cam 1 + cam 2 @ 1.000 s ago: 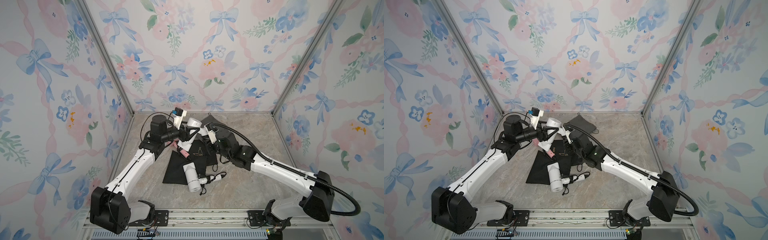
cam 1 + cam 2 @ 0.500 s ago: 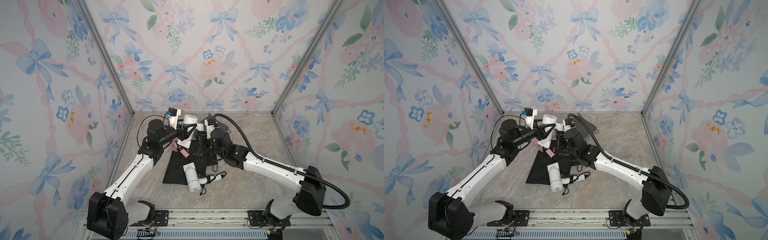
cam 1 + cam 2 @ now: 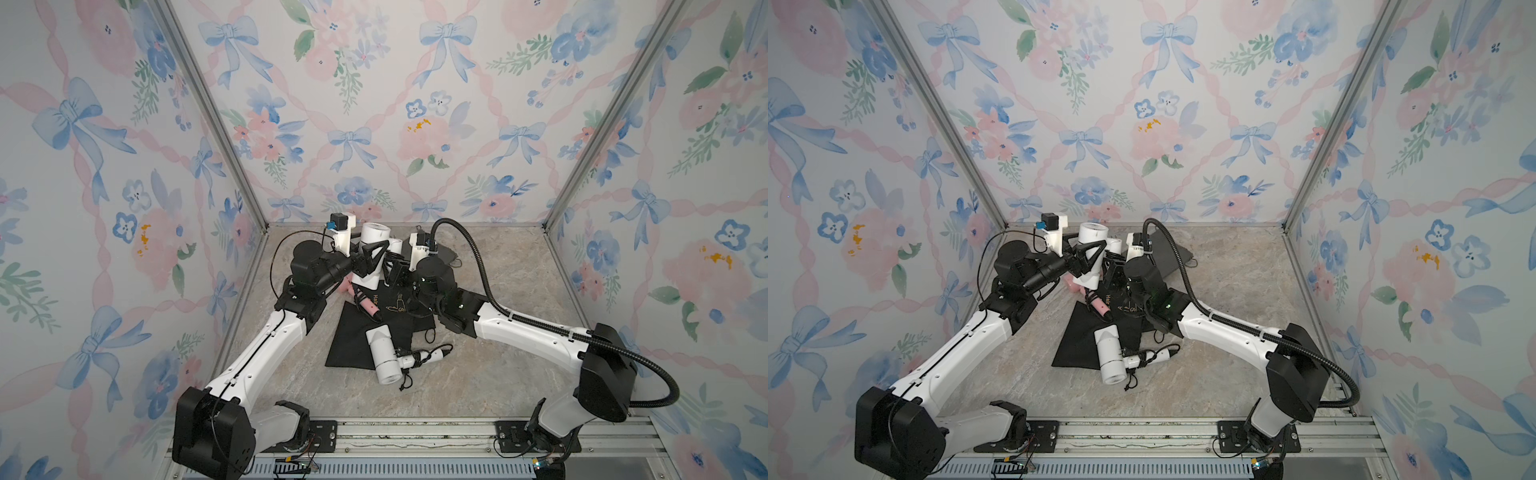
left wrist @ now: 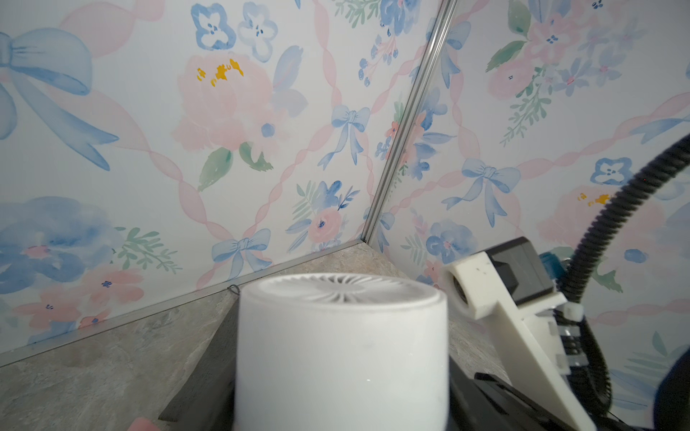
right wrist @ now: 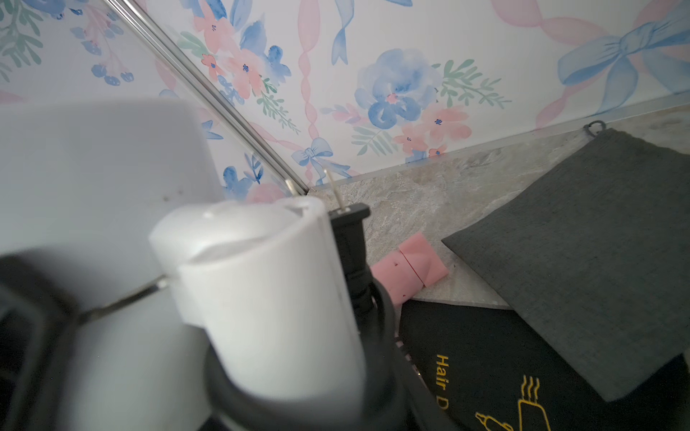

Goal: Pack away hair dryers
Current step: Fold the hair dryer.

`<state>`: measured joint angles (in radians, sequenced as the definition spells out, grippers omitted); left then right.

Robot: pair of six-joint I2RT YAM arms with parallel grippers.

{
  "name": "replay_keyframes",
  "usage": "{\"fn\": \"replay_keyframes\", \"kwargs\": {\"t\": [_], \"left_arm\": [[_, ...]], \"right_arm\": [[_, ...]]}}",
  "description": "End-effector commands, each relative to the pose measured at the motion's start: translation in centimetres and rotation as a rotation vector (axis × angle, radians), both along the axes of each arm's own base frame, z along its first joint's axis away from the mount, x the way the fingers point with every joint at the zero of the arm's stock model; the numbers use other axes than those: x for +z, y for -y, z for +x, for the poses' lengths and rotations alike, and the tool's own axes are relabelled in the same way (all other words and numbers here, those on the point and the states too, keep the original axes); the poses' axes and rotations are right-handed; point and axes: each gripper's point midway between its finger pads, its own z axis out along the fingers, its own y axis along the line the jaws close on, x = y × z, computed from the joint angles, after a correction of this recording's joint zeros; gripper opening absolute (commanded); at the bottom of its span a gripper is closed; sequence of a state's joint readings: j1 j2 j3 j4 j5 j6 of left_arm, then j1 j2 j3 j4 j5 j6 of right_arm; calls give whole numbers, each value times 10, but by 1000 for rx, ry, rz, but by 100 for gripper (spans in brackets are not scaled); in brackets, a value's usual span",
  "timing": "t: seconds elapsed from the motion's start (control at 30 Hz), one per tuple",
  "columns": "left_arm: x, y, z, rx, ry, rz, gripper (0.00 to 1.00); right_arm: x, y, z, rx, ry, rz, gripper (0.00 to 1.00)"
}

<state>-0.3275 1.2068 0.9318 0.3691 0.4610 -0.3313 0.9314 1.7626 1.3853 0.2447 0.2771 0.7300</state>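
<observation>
Stone-grey tabletop carries the black pouch, with a second white dryer and the pink dryer each lying partly on it. Our left gripper clamps the raised white dryer upright near the back wall. Since a second ago, our right gripper has drawn in beside its handle. Whether it pinches anything we cannot tell. We judge that bagging comes next.

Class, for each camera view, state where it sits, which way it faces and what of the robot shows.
Top views: above front rail, looking down; left arm, right arm, left gripper around the held white dryer.
Left wrist: on left arm, facing back corner; right arm's camera mount shows.
Right wrist: on right arm, facing pink dryer, grey pouch.
Shared: the held white dryer.
</observation>
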Motion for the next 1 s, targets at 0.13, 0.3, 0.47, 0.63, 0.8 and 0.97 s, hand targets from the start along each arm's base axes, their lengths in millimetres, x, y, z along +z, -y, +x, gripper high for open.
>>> {"fn": "replay_keyframes", "kwargs": {"t": [0.13, 0.3, 0.47, 0.63, 0.8, 0.97], "left_arm": [[4, 38, -43, -245, -12, -41, 13], [5, 38, -44, -240, -2, -39, 13], [6, 36, -44, -232, 6, -37, 12], [9, 28, -40, -199, 16, -39, 12], [9, 24, -37, -178, 18, -38, 12], [7, 22, -34, -163, 14, -36, 13]], "right_arm": [[77, -42, -23, 150, 107, 332, 49], [74, -38, -26, 150, 117, 284, 53], [55, -27, -29, 136, 108, 143, 61], [30, -13, -34, 120, 70, 15, 67], [13, -6, -45, 137, 76, -90, 69], [15, -1, -53, 146, 86, -130, 71]]}}
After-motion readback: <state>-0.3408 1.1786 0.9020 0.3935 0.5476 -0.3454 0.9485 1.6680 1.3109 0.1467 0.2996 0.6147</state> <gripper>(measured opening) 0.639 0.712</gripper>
